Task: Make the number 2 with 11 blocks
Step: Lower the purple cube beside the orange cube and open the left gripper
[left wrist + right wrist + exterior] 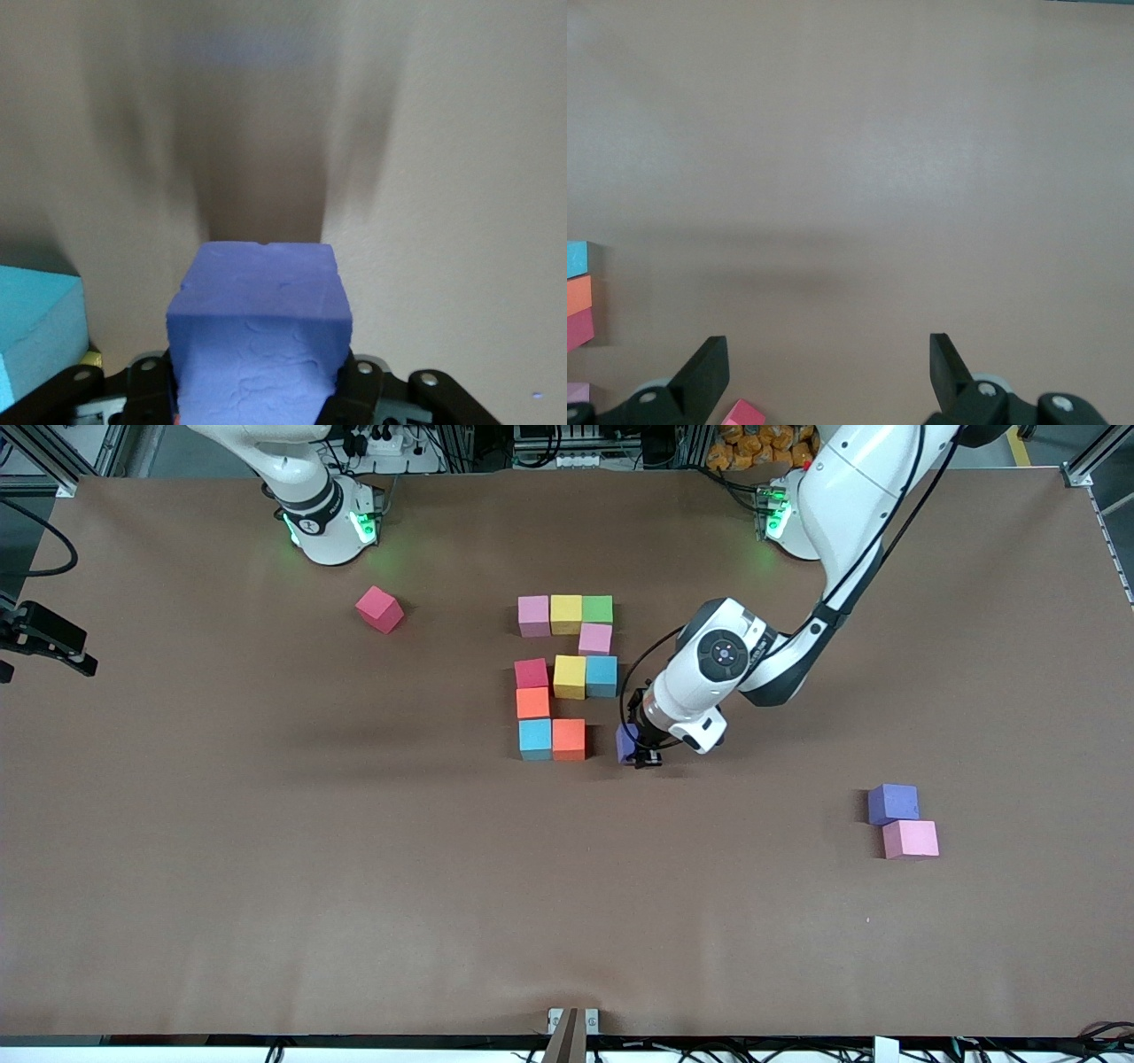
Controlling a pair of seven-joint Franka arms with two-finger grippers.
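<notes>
While the right gripper (828, 372) waits with its fingers spread wide and empty near its own base, a loose red matte cube (379, 608) lies well apart from the number 2 (567, 677), toward the right arm's end of the table. This blocky digit of mixed-colour cubes has ten cubes placed; the last place, beside the orange cube (569, 739) of its row nearest the front camera, is not yet filled. The left gripper (640, 755) pinches a purple matte cube (260, 332) by two facing sides, just beside that orange cube. Judging by its dented surface, the cube is light and a little soft, so a gentle grip on flat faces seems right. One more purple cube (892, 802) and a pink one (911, 839), touching, lie well apart from the digit, toward the left arm's end.
</notes>
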